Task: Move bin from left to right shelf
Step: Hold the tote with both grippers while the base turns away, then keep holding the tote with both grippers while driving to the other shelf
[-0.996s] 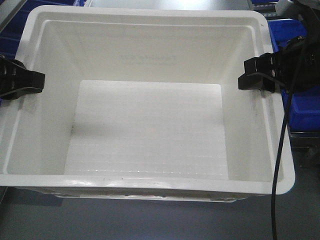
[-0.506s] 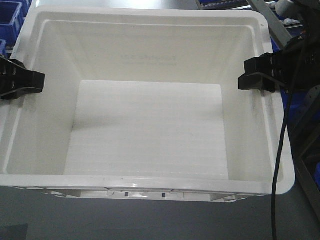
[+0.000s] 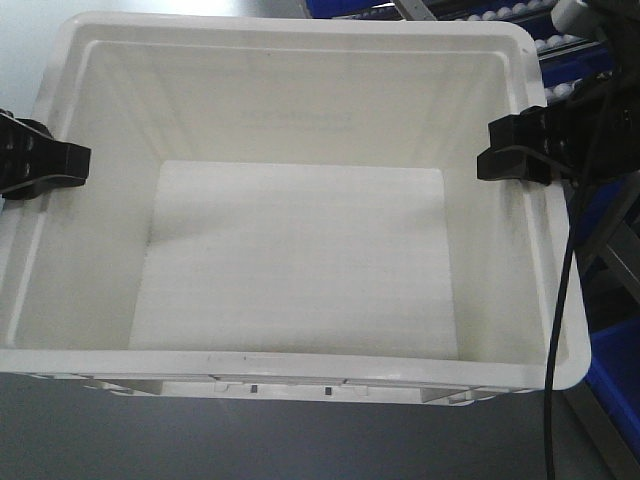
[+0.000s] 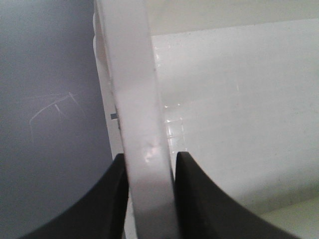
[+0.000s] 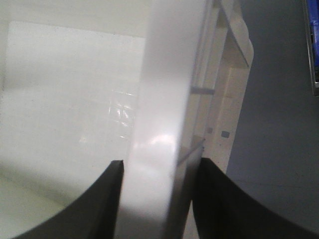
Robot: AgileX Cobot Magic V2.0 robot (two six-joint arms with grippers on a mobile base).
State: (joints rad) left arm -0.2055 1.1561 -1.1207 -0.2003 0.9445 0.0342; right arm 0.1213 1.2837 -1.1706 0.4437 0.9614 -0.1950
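The large white bin (image 3: 300, 260) fills the front view, empty, its rolled rim running round all sides. My left gripper (image 3: 62, 165) is shut on the bin's left rim (image 4: 144, 124), one black finger (image 4: 107, 199) outside and one inside the wall. On the opposite side my right gripper (image 3: 500, 155) is shut on the right rim (image 5: 159, 124), its fingers (image 5: 219, 199) straddling the wall in the same way. The bin hangs level between both arms, above a grey floor.
A roller rack (image 3: 560, 40) and metal shelf frame (image 3: 610, 240) show at the upper right. A blue bin (image 3: 615, 395) sits low at the right edge. A black cable (image 3: 560, 300) drops across the bin's right rim.
The background has slid past while the bin stays fixed between the grippers: blue bins at the upper left are gone, a roller rack has come in at the upper right.
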